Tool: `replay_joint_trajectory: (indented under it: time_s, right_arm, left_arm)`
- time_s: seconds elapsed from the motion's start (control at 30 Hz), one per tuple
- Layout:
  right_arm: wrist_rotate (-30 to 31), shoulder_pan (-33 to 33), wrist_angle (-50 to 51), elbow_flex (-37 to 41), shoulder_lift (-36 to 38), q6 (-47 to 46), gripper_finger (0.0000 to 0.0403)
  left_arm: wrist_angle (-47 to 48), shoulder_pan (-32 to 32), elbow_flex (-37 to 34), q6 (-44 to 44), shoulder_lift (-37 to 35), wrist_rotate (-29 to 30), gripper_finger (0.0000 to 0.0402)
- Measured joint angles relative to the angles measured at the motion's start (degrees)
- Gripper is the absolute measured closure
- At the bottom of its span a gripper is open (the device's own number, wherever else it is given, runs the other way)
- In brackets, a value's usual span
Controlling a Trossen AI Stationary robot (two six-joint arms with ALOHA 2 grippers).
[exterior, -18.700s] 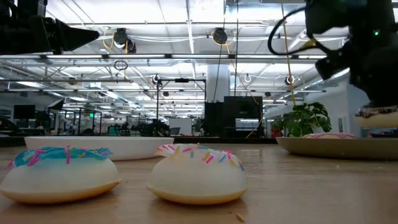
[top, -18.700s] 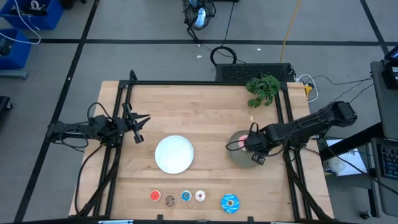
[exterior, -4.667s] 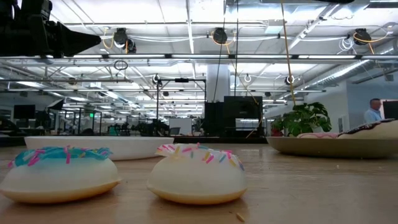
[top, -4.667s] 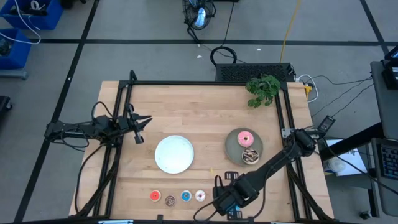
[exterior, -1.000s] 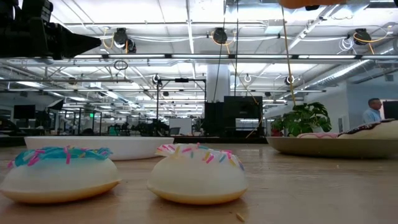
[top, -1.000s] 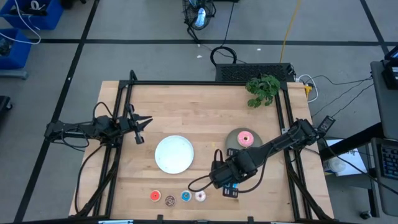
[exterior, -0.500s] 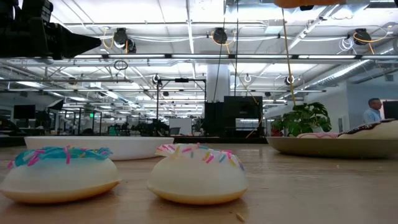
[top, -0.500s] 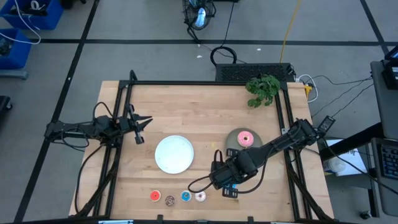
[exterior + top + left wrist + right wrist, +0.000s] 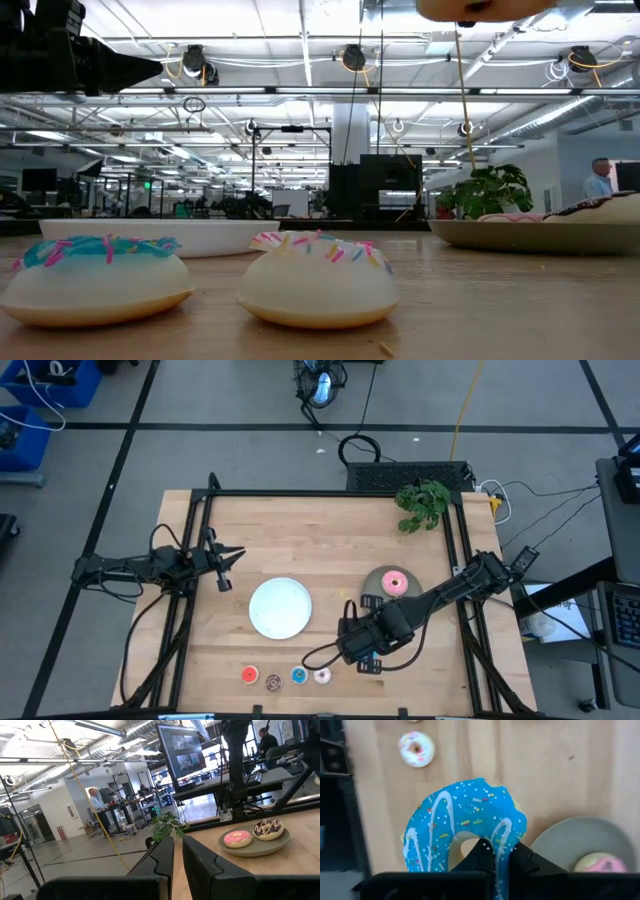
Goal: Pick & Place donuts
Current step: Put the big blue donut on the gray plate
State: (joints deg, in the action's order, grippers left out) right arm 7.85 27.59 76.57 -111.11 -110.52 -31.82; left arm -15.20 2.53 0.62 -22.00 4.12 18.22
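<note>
Here | right wrist: right end effector (image 9: 496, 857) clamps blue donut (image 9: 465, 822) | high: donut hidden | left end effector (image 9: 177, 851) slightly open, at table (image 9: 300, 530) left edge

Both arms are showing as matte black jointed links, thin black cables looping alongside the right arm (image 9: 440, 597) and left arm (image 9: 130, 568).

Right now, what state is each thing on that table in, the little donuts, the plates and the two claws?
Blue sprinkled donut: lifted off the table, pinched at its rim.
Right gripper: shut on that donut.
Left gripper: slightly open, empty, waiting at the table's left side.
Grey plate: holds the pink donut and chocolate sprinkled donut.
White plate: empty.
Four tiny donuts: lying in a row near the front edge.
</note>
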Motion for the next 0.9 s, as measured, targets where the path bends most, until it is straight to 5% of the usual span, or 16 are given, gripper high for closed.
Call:
replay_joint_trajectory:
  time_s: [0.63, 0.9]
  right_arm:
    - [5.77, -12.40, 4.38, 0.36, 0.05, 16.39, 0.0391]
    - [5.46, -21.39, 0.20, 12.83, 3.73, 21.18, 0.0392]
  left_arm:
    - [0.18, 0.02, 0.00, -0.35, 0.00, 0.00, 0.0355]
    - [0.46, 0.00, 0.00, -0.33, 0.01, 0.00, 0.0355]
